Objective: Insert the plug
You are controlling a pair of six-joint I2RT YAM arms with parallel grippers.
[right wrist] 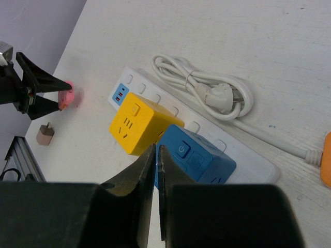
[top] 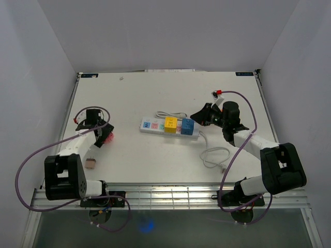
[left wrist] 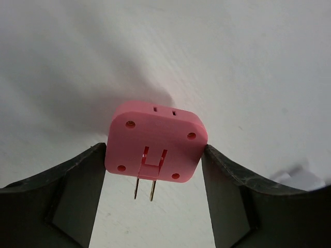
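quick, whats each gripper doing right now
left gripper: one finger at each side of the pink plug, cannot tell if it grips
right gripper: shut, holding nothing

Orange object (right wrist: 327, 157) cropped beside power strip (right wrist: 253, 168)

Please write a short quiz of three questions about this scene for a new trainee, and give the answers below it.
1. True or false: the right gripper is shut and holds nothing.
2. Which things sit on the white power strip? A) a red cube and a green cube B) a yellow cube and a blue cube C) two pink cubes
3. Fill in: the pink plug is between the fingers of the ____ gripper.
Key: 1 true; 2 B; 3 left, so the left gripper.
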